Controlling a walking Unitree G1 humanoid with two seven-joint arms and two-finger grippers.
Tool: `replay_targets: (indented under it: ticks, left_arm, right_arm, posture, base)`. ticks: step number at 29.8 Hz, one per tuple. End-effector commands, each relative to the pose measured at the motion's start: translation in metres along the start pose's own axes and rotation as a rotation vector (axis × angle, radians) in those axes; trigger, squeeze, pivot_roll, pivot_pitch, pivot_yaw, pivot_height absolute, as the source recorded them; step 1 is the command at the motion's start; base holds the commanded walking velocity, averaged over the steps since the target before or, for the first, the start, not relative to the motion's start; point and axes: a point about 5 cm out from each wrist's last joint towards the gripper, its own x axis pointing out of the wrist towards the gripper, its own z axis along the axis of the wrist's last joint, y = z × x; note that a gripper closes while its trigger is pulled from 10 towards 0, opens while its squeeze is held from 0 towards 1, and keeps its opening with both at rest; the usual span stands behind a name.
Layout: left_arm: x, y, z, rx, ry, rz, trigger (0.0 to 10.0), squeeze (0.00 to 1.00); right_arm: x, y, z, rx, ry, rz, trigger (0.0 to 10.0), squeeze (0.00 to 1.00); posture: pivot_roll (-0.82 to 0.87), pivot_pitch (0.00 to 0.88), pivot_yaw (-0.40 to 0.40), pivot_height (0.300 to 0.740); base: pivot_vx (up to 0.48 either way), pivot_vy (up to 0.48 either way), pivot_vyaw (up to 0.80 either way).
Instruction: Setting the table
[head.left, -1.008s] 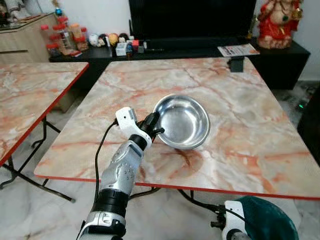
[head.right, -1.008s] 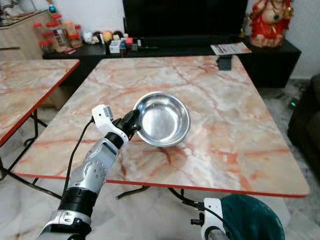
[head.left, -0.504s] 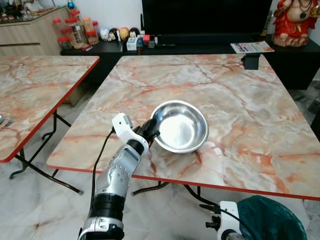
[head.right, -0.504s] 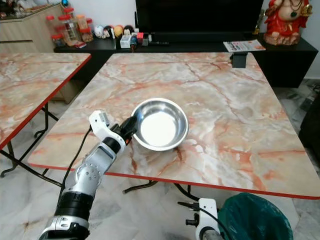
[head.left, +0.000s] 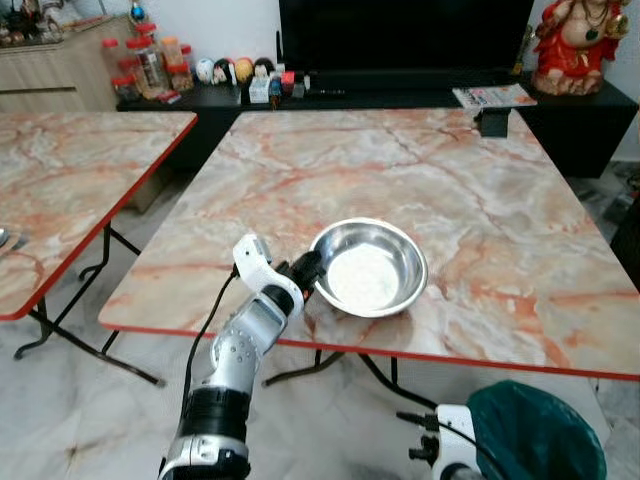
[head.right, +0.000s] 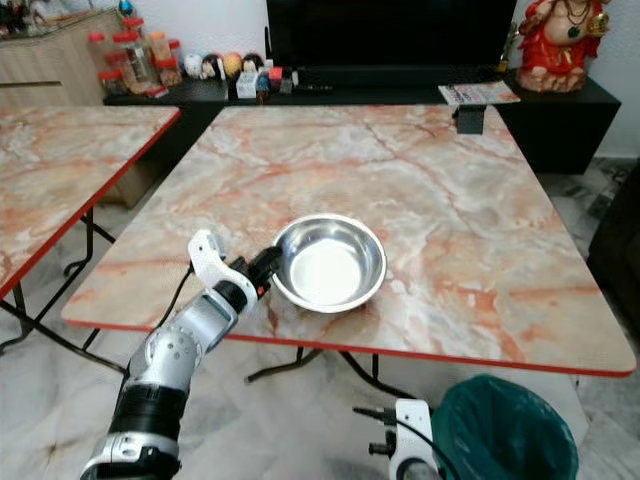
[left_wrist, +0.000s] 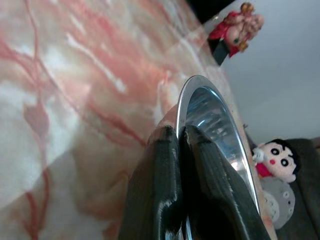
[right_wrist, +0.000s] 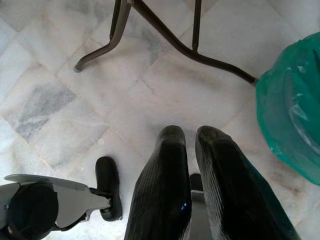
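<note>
A shiny steel bowl (head.left: 368, 268) is held upright just above the marble table (head.left: 450, 180), near its front edge. My left gripper (head.left: 308, 272) is shut on the bowl's left rim; in the left wrist view the two black fingers (left_wrist: 165, 185) pinch the thin metal rim (left_wrist: 200, 85) between them. My right arm hangs low beside the table, and its gripper (right_wrist: 189, 150) points down at the tiled floor with the fingers close together and nothing between them.
A second marble table (head.left: 70, 170) stands to the left with a gap between. A green-lined bin (head.left: 535, 432) sits on the floor at the front right. A small black object (head.left: 492, 122) lies at the table's far right corner. Behind is a dark TV cabinet (head.left: 400, 85).
The camera has shifted. The bowl, held by my left gripper, has moved toward the table's front edge, with the arm drawn back.
</note>
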Motion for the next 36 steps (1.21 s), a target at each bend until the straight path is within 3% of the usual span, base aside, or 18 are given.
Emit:
replay_targets:
  ticks: [1, 12, 13, 14, 15, 27, 28, 29, 36]
  left_arm:
    - [0.01, -0.019, -0.001, 0.013, 0.002, -0.043, 10.0, 0.0]
    - [0.014, -0.016, -0.011, 0.023, 0.034, -0.029, 10.0, 0.0]
    - [0.014, -0.015, -0.01, 0.022, 0.028, -0.028, 10.0, 0.52]
    - [0.014, -0.015, -0.009, 0.023, 0.027, -0.028, 10.0, 0.52]
    - [0.014, -0.015, -0.009, 0.027, 0.026, -0.027, 10.0, 1.0]
    - [0.014, -0.015, -0.004, 0.039, 0.006, -0.028, 10.0, 1.0]
    - [0.014, -0.015, -0.003, 0.039, 0.003, -0.027, 10.0, 0.96]
    - [0.014, -0.015, -0.003, 0.044, 0.001, -0.025, 10.0, 0.0]
    - [0.01, -0.009, 0.004, 0.113, -0.019, -0.001, 10.0, 0.0]
  right_arm:
    - [0.0, 0.002, 0.0, -0.006, -0.004, 0.003, 10.0, 0.0]
    - [0.0, 0.001, 0.0, -0.003, -0.004, 0.001, 10.0, 0.0]
    - [0.0, 0.0, 0.0, -0.003, -0.004, 0.001, 10.0, 0.0]
    - [0.0, 0.0, 0.0, -0.003, -0.005, 0.001, 10.0, 0.0]
    - [0.0, 0.001, 0.0, -0.003, -0.005, 0.001, 10.0, 0.0]
    - [0.0, -0.001, 0.001, 0.004, -0.006, -0.004, 10.0, 0.0]
    - [0.0, -0.001, 0.001, 0.005, -0.007, -0.004, 10.0, 0.0]
    - [0.0, -0.001, 0.001, 0.005, -0.007, -0.005, 10.0, 0.0]
    - [0.0, -0.001, 0.002, 0.004, -0.008, -0.005, 10.0, 0.0]
  posture:
    - [-0.04, 0.0, 0.077, 0.714]
    - [-0.04, 0.0, 0.075, 0.714]
    - [-0.04, 0.0, 0.074, 0.714]
    - [-0.04, 0.0, 0.072, 0.714]
    - [-0.04, 0.0, 0.073, 0.714]
    - [-0.03, 0.0, 0.068, 0.714]
    - [-0.03, 0.0, 0.066, 0.714]
    - [-0.03, 0.0, 0.066, 0.714]
    - [-0.02, 0.0, 0.064, 0.714]
  base:
    - [0.0, 0.0, 0.0]
    - [0.0, 0.0, 0.0]
    - [0.0, 0.0, 0.0]
    - [0.0, 0.0, 0.0]
    - [0.0, 0.0, 0.0]
    - [0.0, 0.0, 0.0]
    - [0.0, 0.0, 0.0]
    - [0.0, 0.0, 0.0]
    - [0.0, 0.0, 0.0]
